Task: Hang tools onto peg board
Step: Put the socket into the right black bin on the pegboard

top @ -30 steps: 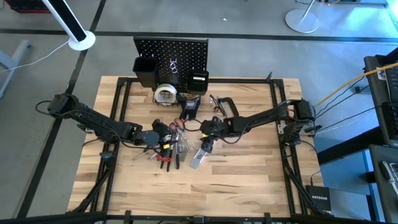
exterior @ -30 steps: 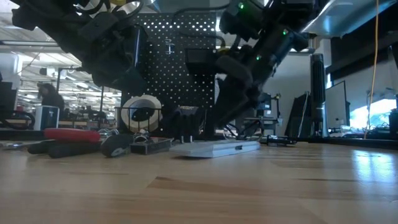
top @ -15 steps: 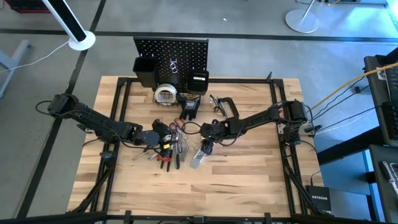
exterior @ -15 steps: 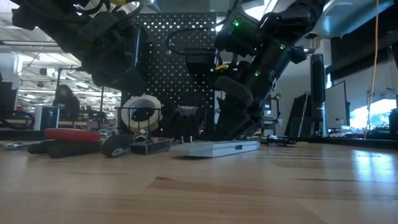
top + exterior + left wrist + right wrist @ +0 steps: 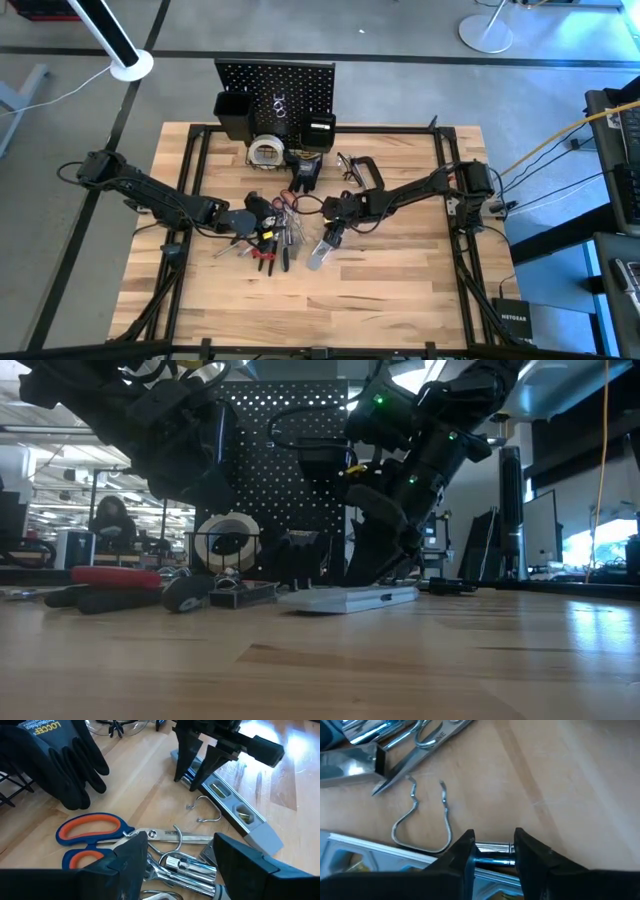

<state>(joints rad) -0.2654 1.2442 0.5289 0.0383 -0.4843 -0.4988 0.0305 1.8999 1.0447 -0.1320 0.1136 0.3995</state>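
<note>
The silver level bar (image 5: 321, 251) lies flat on the wooden table, also in the low view (image 5: 350, 598) and the left wrist view (image 5: 225, 802). My right gripper (image 5: 335, 230) stands by its far end, its fingers around a small chrome cylinder. My left gripper (image 5: 247, 218) is open and hovers over a pile of tools: orange-handled scissors (image 5: 90, 827), chrome wrenches (image 5: 185, 867) and red-handled pliers (image 5: 266, 256). A loose wire hook (image 5: 420, 820) lies beside the level. The black peg board (image 5: 275, 85) stands upright at the far edge. My right gripper has the small chrome cylinder between its two fingers (image 5: 182, 757), near the bar's far end. The fingers come from above, slanting down from the table's right, and lie across the bar. The bar rests flat on the table.
A pale tape roll (image 5: 265, 152), black gloves (image 5: 305, 172) and a black C-clamp (image 5: 362, 172) lie in front of the peg board. Black bins (image 5: 236, 112) hang on the board. Bare wood lies along the near half of the table (image 5: 330, 310).
My right gripper has come down a little and toward the table's left, settling around the small chrome cylinder beside the level bar. The bar stays flat on the table.
</note>
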